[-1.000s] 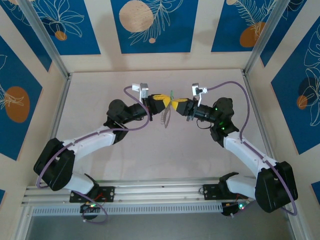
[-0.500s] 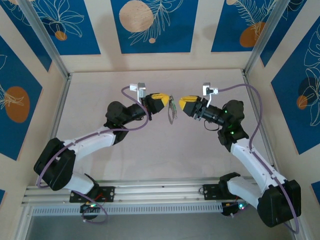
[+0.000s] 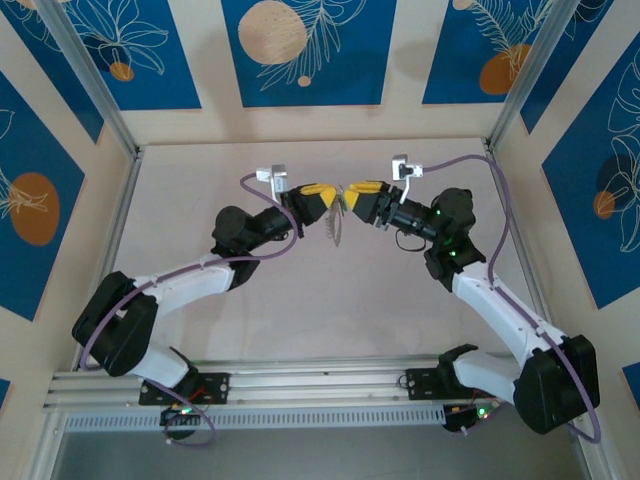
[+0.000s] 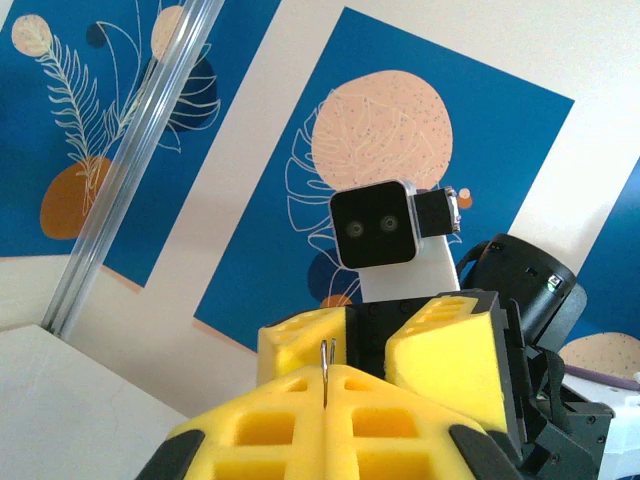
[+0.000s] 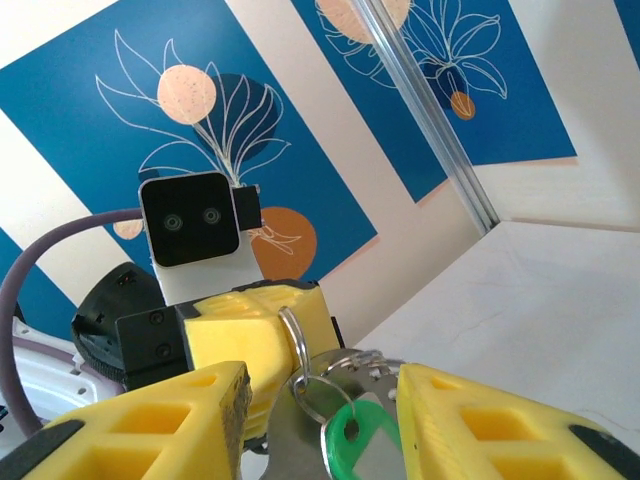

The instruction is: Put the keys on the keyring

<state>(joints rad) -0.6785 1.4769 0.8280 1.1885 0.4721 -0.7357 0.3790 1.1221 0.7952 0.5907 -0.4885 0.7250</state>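
**Left tool.** The left tool (image 3: 331,197) is raised above the bench (image 3: 400,300), near the middle of the work area and toward the back wall. Its yellow fingers (image 4: 270,425) are clenched together. In the left wrist view, a thin metal wire stands up from the seam between them. This wire is the keyring (image 4: 325,360), pinched in the left tool.

**Right tool.** The right tool (image 3: 349,190) faces the left tool tip to tip at the same height, just beside it. Its fingers (image 5: 150,430) are released and stand apart, one on each side of the hanging cluster. The pictures do not show whether either finger touches the metal.

**Keyring.** In the right wrist view, the grey loop emerges from the front of the left tool's yellow fingers and curves downward. A smaller round ring is linked at its lower end.

**Keys.** The keys (image 5: 295,445) hang from that linkage, in the gap between the right tool's fingers. They are flat, silvery and overlapping. A green piece (image 5: 352,428) with a round hole lies in front of them. In the top view, the keys (image 3: 337,224) dangle below the meeting point of the two tools, clear of the bench surface.

**Surroundings.** Blue wall panels (image 3: 300,60) with leaf patterns enclose the bench on three sides.
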